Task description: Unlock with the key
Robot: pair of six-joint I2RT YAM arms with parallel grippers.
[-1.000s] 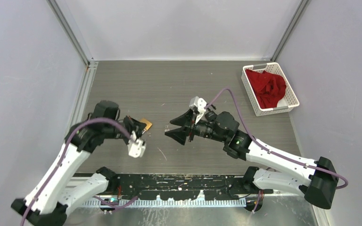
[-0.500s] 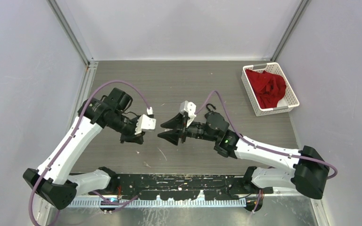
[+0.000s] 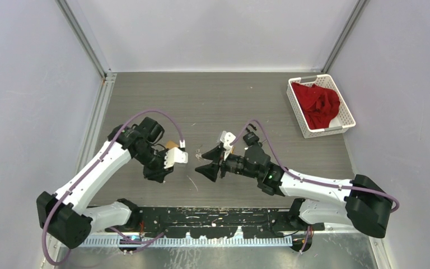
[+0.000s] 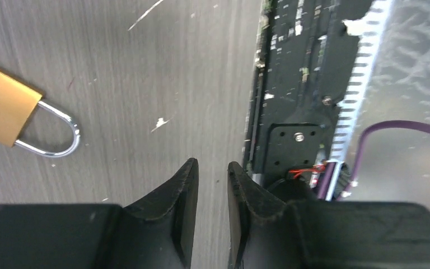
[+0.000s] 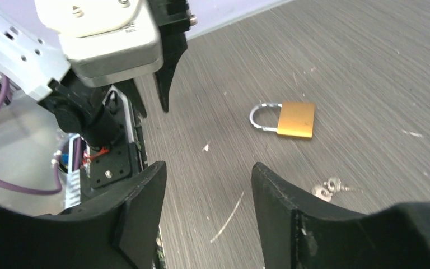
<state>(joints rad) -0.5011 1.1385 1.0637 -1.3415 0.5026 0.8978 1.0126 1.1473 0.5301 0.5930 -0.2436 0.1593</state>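
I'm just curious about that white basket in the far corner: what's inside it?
A crumpled red cloth fills the white basket. Whatever may lie beneath the cloth is covered, so that cannot be seen.

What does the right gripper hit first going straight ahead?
Probably the left gripper, as the right one points almost level; depth is unclear, so that isn't certain.
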